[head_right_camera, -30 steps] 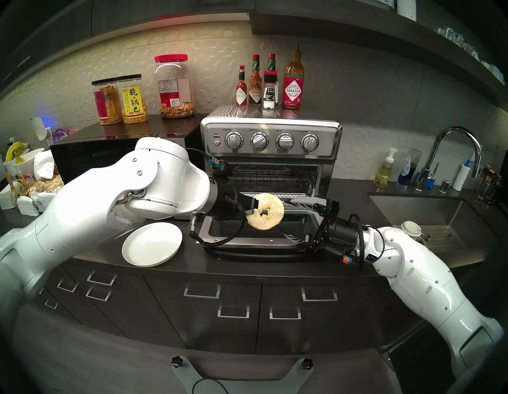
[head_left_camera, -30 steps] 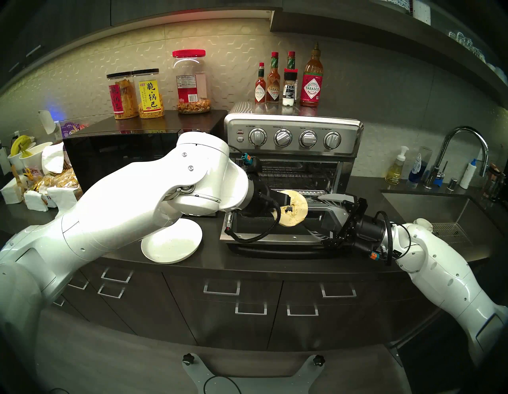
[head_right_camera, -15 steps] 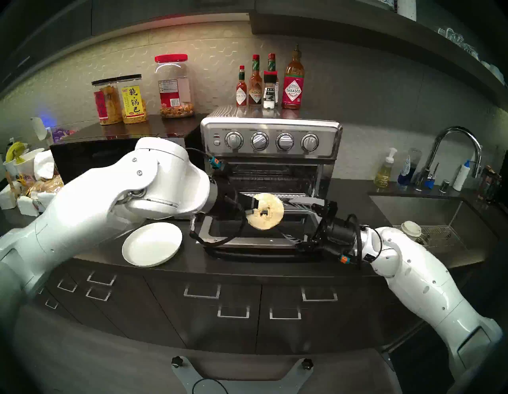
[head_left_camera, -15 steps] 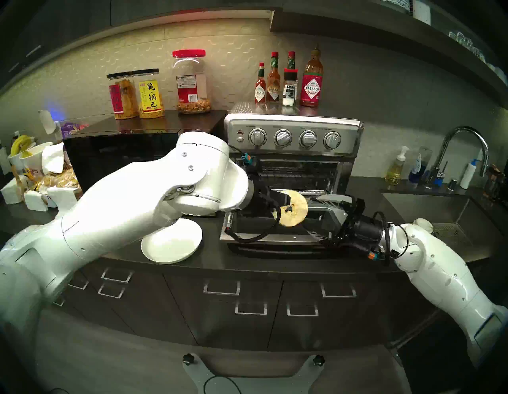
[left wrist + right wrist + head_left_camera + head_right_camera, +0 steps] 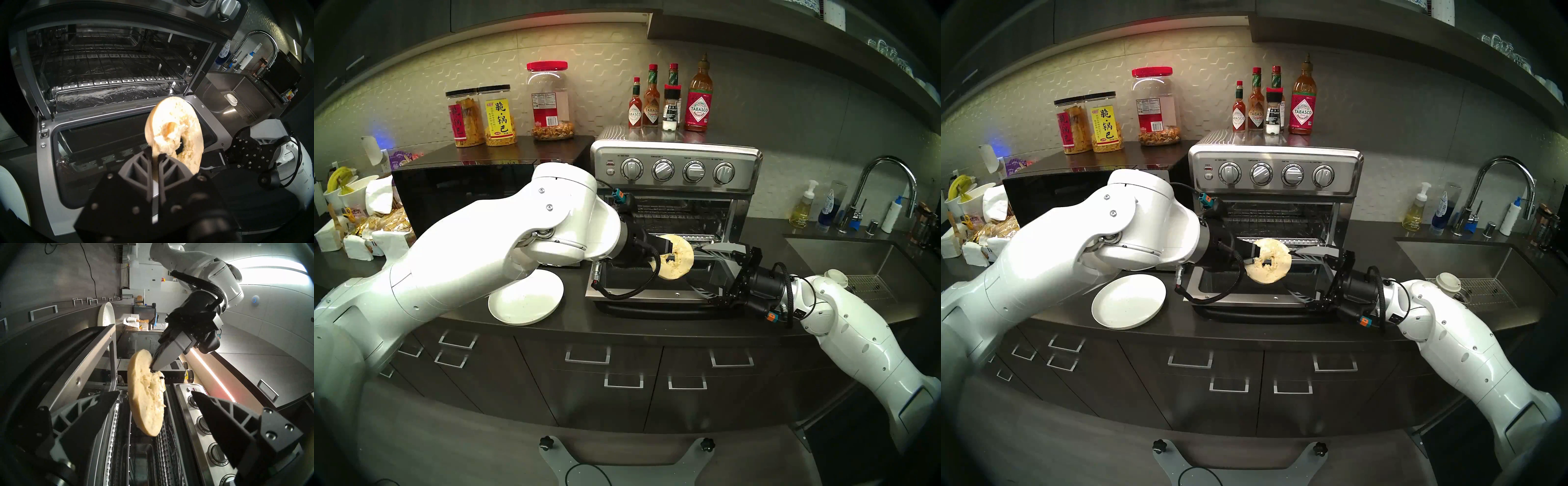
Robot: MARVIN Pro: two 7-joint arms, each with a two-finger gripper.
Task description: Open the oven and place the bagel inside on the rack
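The stainless oven (image 5: 673, 149) (image 5: 1275, 154) stands with its glass door (image 5: 45, 169) dropped flat. Its wire rack (image 5: 110, 67) spans the cavity with nothing on it. My left gripper (image 5: 668, 254) (image 5: 155, 152) is shut on the rim of the pale bagel (image 5: 678, 259) (image 5: 1271, 263) (image 5: 176, 132) (image 5: 146, 404). It holds the bagel on edge above the door, in front of the cavity. My right gripper (image 5: 695, 268) (image 5: 1292, 271) (image 5: 155, 393) is open at the bagel's right side. One finger is above and one below its edge; I cannot tell whether they touch it.
A white plate (image 5: 524, 302) lies on the dark counter left of the door. A black microwave (image 5: 460, 197) stands behind my left arm. Sauce bottles (image 5: 699, 101) stand on the oven's top. The sink (image 5: 857, 264) and faucet (image 5: 887, 183) are at the right.
My right gripper has barely moved; it is at the bagel's right edge, still open. The left gripper and the bagel have stayed in place.
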